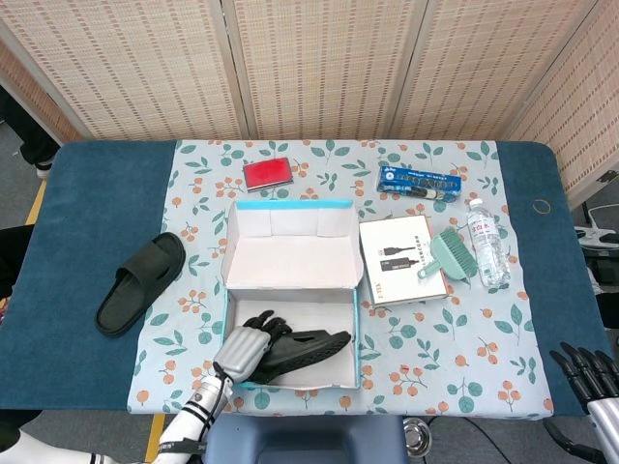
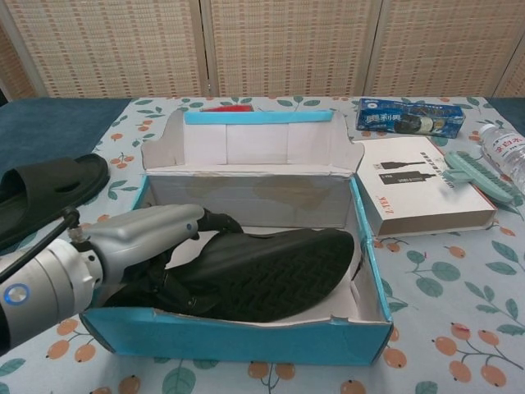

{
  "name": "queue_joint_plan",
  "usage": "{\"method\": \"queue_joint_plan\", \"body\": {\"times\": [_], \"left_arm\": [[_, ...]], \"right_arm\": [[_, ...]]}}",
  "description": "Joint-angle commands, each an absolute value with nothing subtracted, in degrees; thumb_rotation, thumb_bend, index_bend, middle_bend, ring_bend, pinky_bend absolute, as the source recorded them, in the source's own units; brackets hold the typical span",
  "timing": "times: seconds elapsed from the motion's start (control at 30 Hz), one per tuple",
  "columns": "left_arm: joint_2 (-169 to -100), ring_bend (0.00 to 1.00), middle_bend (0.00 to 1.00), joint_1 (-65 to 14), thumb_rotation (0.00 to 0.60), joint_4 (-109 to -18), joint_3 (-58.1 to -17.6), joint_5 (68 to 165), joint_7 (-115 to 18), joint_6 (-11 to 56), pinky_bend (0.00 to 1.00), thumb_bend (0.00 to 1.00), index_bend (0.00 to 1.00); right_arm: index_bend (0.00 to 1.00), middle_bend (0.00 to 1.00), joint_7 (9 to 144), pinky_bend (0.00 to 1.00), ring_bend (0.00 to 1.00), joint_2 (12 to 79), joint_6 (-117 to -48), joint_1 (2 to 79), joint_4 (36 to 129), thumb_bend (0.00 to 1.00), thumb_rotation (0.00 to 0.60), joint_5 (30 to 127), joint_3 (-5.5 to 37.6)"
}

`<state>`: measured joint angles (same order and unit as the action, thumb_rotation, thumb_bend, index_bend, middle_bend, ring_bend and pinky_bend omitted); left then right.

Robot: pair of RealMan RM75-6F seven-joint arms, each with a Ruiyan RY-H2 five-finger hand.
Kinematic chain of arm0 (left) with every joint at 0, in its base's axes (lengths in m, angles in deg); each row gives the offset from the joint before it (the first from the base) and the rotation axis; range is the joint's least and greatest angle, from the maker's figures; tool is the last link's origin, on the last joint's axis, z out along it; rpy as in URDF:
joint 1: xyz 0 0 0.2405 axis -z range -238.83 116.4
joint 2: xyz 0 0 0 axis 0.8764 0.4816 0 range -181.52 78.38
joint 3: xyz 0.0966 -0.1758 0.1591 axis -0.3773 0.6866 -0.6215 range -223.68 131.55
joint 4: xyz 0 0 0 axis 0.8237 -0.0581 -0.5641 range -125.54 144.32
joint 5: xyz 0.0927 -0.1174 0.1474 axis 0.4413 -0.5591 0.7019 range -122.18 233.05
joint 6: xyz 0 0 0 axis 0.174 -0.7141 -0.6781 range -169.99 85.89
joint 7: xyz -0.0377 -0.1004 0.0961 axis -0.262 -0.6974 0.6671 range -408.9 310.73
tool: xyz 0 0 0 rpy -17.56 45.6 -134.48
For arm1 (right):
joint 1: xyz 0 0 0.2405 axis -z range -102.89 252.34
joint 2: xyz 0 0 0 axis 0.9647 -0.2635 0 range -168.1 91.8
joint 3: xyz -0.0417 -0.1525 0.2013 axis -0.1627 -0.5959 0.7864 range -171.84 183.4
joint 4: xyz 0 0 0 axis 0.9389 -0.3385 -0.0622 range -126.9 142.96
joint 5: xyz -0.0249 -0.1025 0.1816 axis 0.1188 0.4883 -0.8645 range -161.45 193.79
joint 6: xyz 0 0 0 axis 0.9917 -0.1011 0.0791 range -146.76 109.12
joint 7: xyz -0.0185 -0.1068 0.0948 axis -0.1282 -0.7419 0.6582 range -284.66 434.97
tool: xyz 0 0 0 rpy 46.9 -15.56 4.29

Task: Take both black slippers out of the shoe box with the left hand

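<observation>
Item: shoe box [image 1: 293, 262], blue-rimmed, lid flap standing up at the far side, set mid-table on the floral cloth [image 1: 435, 358]. I see one black slipper [image 2: 271, 271] still inside it, tipped on its edge with the ribbed sole facing the near wall, toe toward the right.

Item: my left hand [image 2: 156, 242], reaching into the box from the near left corner. It lies over the slipper's left end, fingers [image 1: 268, 322] curled down around the upper edge and the thumb side tucked beneath; I read it as gripping the slipper, though the underside contact is hidden by the box wall.

Item: second black slipper [image 1: 139, 282], already out, lying sole-down on the blue table [image 1: 87, 193] to the left of the box, well apart from it.

Item: my right hand [image 1: 590, 372], at the near right corner of the table, fingers apart and holding nothing.

Item: other goods. Red wallet [image 1: 266, 172] beyond the box. Blue biscuit pack [image 1: 420, 182] at far right. White flat carton [image 1: 401, 259] just right of the box, with a green brush [image 1: 446, 253] resting partly on it. Water bottle [image 1: 486, 242] lying further right.
</observation>
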<state>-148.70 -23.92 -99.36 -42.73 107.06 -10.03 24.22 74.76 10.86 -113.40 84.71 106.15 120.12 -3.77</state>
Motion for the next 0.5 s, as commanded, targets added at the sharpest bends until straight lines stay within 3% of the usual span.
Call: {"method": "queue_joint_plan", "body": {"times": [0.03, 0.5], "left_arm": [[-149.93, 0.17, 0.32, -23.81, 0.600, -99.69, -42.56, 106.25, -8.65, 26.45, 0.20, 0.49, 0.40], [-147.94, 0.19, 0.34, -25.92, 0.600, -101.64, -43.74, 123.71, -12.31, 32.40, 0.21, 0.51, 0.42]], "right_arm": [[0.00, 0.00, 74.85, 0.00, 0.00, 10.85, -113.50, 84.74, 106.15, 0.22, 0.456, 120.06, -3.73], [0.00, 0.00, 74.60, 0.00, 0.00, 10.89, -113.24, 84.69, 106.14, 0.22, 0.456, 120.15, -3.80]]}}
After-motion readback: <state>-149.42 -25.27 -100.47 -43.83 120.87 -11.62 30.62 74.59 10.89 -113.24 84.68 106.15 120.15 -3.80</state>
